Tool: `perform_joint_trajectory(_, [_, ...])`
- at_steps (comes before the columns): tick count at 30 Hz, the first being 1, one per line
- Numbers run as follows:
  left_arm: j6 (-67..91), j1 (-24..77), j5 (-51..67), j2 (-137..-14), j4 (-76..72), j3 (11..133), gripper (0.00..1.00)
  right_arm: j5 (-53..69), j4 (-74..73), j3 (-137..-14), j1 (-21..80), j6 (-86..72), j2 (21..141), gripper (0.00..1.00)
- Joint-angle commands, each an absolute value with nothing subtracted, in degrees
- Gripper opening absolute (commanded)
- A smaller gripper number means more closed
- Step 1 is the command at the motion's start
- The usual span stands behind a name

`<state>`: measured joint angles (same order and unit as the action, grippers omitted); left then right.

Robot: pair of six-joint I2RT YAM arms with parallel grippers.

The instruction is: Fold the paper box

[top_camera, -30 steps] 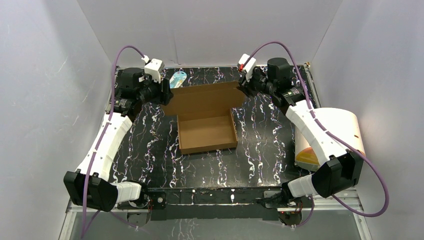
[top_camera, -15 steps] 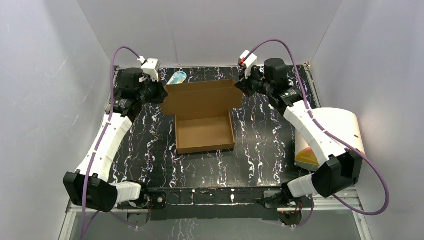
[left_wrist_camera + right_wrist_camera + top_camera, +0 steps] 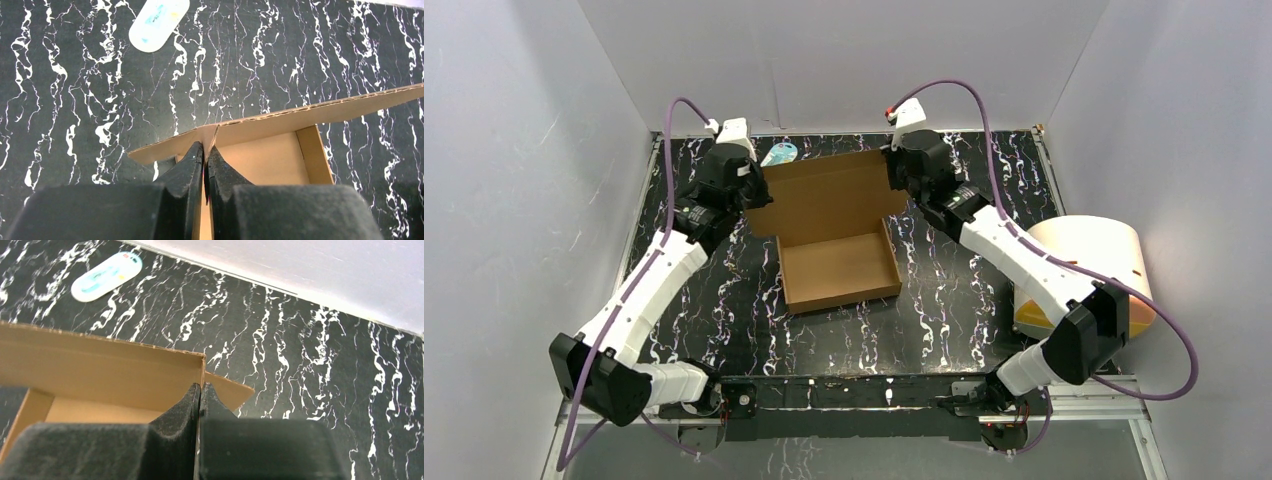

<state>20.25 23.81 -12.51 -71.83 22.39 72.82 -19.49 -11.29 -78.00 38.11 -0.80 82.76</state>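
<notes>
The paper box (image 3: 839, 268) is a shallow brown cardboard tray in the middle of the table, with its wide lid flap (image 3: 824, 195) raised at the back. My left gripper (image 3: 752, 192) is shut on the flap's left corner, where the cardboard edge runs between its fingertips (image 3: 205, 147). My right gripper (image 3: 894, 182) is shut on the flap's right corner (image 3: 200, 387). The left wrist view looks past the flap into the tray floor (image 3: 270, 160). In the right wrist view the flap's inner face (image 3: 100, 371) stands upright, with a small side tab (image 3: 227, 388) sticking out to the right.
A cream cylinder with an orange base (image 3: 1089, 268) lies at the table's right edge, beside the right arm. A small white-and-blue oval item (image 3: 780, 154) lies behind the box at the back left, seen also from the wrists (image 3: 159, 24) (image 3: 106, 276). White walls enclose three sides.
Both grippers closed on the lid flap's corners. The flap was already standing up behind the tray, and both wrists stayed at about the same height.
</notes>
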Motion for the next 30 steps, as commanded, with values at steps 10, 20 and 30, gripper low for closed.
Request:
perform_joint_trajectory(10, [24.2, 30.5, -28.3, -73.6, 13.9, 71.6, 0.20, -30.2, 2.7, -73.9, 41.1, -3.0, 81.6, 0.20])
perform_joint_trajectory(20, [10.3, 27.7, -23.0, -66.8, 18.8, 70.3, 0.48, -5.3, 1.1, -67.1, 31.4, 11.0, 72.8, 0.58])
perform_joint_trajectory(30, [2.5, 10.8, 8.2, -61.7, 20.9, 66.1, 0.67, 22.1, 1.1, -61.4, 22.5, 21.1, 69.5, 0.81])
